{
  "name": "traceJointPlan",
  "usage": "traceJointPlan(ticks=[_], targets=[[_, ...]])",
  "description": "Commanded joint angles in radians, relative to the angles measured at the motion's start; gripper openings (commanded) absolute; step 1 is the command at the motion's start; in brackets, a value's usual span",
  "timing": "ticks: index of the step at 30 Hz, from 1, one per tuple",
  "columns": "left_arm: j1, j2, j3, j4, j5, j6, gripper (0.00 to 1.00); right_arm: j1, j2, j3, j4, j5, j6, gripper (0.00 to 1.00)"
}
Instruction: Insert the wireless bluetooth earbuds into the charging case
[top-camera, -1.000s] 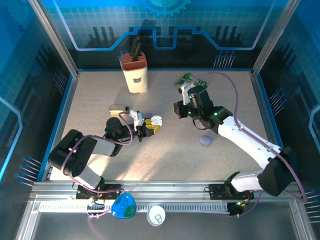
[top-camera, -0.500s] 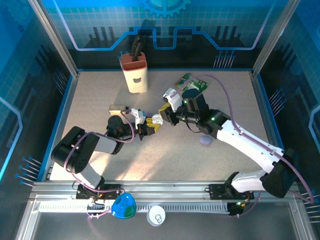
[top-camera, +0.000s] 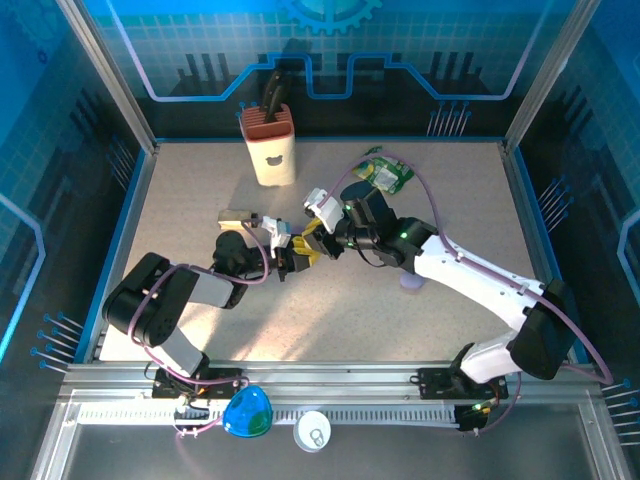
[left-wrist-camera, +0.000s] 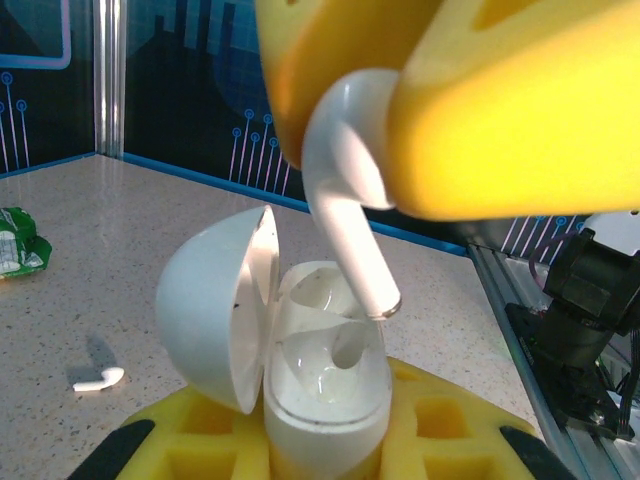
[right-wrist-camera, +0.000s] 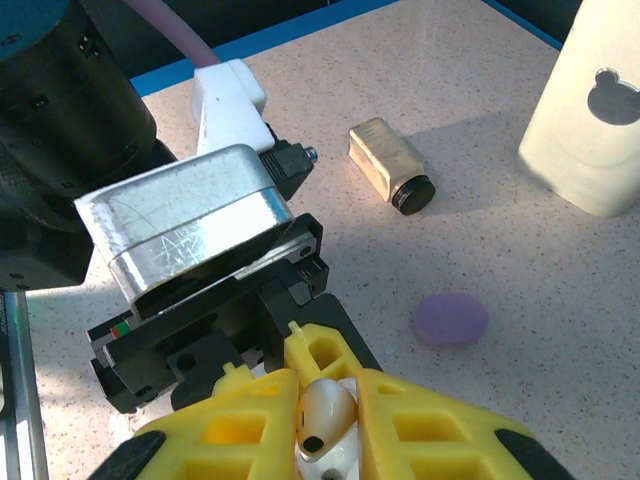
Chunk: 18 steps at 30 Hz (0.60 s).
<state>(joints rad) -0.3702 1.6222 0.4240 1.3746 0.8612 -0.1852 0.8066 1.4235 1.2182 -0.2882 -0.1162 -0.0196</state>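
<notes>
1. Top external view: the speckled table is carrying everything, and the left arm and right arm are reaching in so that their tips are meeting near its middle.
2. A cream holder with a bear mark is standing upright toward the far edge, with dark items sticking out of its top. A green packet is lying to its right, well apart.
3. The left end effector is gripping the white charging case, holding it upright with the lid swung open to the left in the left wrist view.
4. The right end effector is pinching a white earbud between its yellow fingers, stem pointing down at the open case. The stem's tip is sitting just at the case's rim, and I cannot tell whether it is touching.
5. A purple pebble-shaped case is lying flat on the table, with a small tan bottle lying on its side near it.
6. A second earbud is lying loose on the table, well apart from the charging case, to its left in the left wrist view.
</notes>
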Motion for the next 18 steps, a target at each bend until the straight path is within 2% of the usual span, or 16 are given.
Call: traceJointPlan(ticks=[1, 18], targets=[[0.008, -0.031, 0.021, 0.026, 0.03, -0.021, 0.12, 0.011, 0.005, 0.02, -0.029, 0.003, -0.02, 0.21], [0.009, -0.043, 0.021, 0.026, 0.042, -0.033, 0.12, 0.008, 0.003, -0.006, -0.05, 0.034, -0.032, 0.2]])
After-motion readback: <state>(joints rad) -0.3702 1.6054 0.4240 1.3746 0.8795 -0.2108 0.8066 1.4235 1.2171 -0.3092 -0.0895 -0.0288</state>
